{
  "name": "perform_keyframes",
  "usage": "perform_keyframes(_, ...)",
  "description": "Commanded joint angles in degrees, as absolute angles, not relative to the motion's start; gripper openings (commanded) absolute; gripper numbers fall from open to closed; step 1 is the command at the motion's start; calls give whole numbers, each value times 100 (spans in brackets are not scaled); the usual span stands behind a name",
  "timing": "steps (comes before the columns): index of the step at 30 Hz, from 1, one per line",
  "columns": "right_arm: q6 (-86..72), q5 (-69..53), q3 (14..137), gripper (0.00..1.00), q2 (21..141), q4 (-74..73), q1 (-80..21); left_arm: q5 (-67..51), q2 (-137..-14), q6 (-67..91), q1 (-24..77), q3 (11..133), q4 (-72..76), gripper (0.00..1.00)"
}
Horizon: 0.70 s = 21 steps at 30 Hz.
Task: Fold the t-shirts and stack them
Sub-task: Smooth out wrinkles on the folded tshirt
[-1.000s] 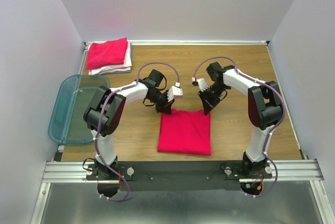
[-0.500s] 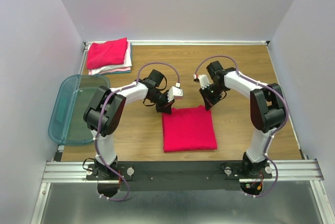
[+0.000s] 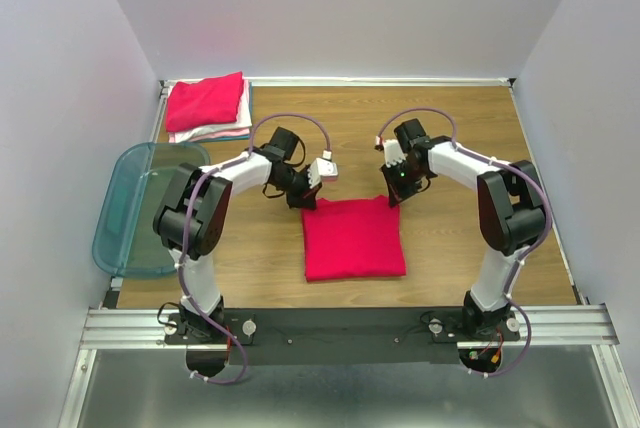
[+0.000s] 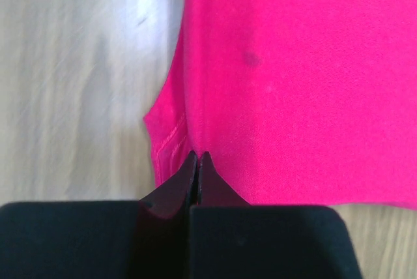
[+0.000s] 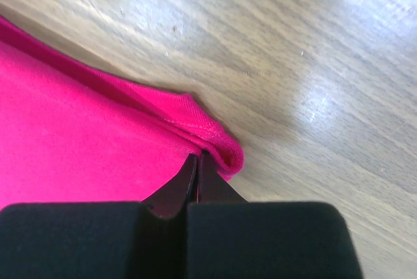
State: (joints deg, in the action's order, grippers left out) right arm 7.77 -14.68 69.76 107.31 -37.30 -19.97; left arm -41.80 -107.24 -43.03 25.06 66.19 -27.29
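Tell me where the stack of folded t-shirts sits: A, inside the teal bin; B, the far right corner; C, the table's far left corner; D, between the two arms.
C: the stack of folded t-shirts lies in the far left corner, beyond the teal bin; only a single red t-shirt lies nearer, in the middle.

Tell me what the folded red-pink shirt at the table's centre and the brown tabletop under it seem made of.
Folded red-pink shirt: soft knit cloth, likely cotton jersey, matte; stitched hem and a rolled corner show. Brown tabletop: wood or wood-look laminate, I cannot tell which; smooth, slight sheen, with grain streaks and soft glare.
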Motion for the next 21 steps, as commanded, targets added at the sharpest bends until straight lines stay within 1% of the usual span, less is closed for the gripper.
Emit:
perform_keyframes(1,546,-633,6688,1,11039,-3120,-2004,-3507,-10722,-4430,2180,6828,-3111,0)
perform_keyframes(5,422,-642,7022,0,10960,-3138,-2004,-3568,-10942,-4351,2031,7206,-3094,0)
perform_keyframes(6,422,-668,7092,1,10943,-3138,-1995,-3551,-10986,-4324,2004,7355,-3085,4)
perform_keyframes(7,404,-677,7171,0,10934,-3138,-2004,-3533,-11021,-4272,1978,7426,-3050,7)
perform_keyframes(8,369,-685,7372,7,10942,-3155,-2004,-3542,-11082,-4167,1899,7505,-2971,10)
perform_keyframes(9,343,-703,7461,14,10942,-3173,-2004,-3577,-11100,-4114,1846,7715,-2962,22)
perform_keyframes(10,308,-755,7575,21,10942,-3190,-1995,-3629,-11101,-4044,1794,7830,-2945,26)
perform_keyframes(11,299,-791,7663,30,10916,-3234,-1995,-3691,-11040,-3973,1732,7927,-2927,29)
perform_keyframes(12,238,-852,7829,52,10786,-3269,-1995,-3874,-10969,-3746,1584,8102,-2875,36)
perform_keyframes(14,220,-949,7971,66,10583,-3305,-1986,-4068,-10690,-3508,1486,8226,-2839,39)
perform_keyframes(15,202,-1036,8085,85,10478,-3305,-1986,-4296,-10566,-3237,1451,8244,-2795,42)
perform_keyframes(16,193,-1115,8138,94,10268,-3305,-1986,-4411,-10443,-3060,1415,8209,-2734,44)
perform_keyframes(17,132,-1238,8200,99,10187,-3313,-1986,-4560,-10180,-2919,1415,8131,-2577,47)
perform_keyframes(18,80,-1370,8244,100,10108,-3313,-1986,-4883,-10047,-2770,1415,7904,-2471,59)
perform_keyframes(20,-191,-2098,8253,100,9932,-3305,-1978,-5263,-9714,-1919,1424,7552,-1909,72)
perform_keyframes(21,-437,-2718,8183,100,9906,-3296,-1986,-5647,-9634,-1551,1450,7132,-1664,82)
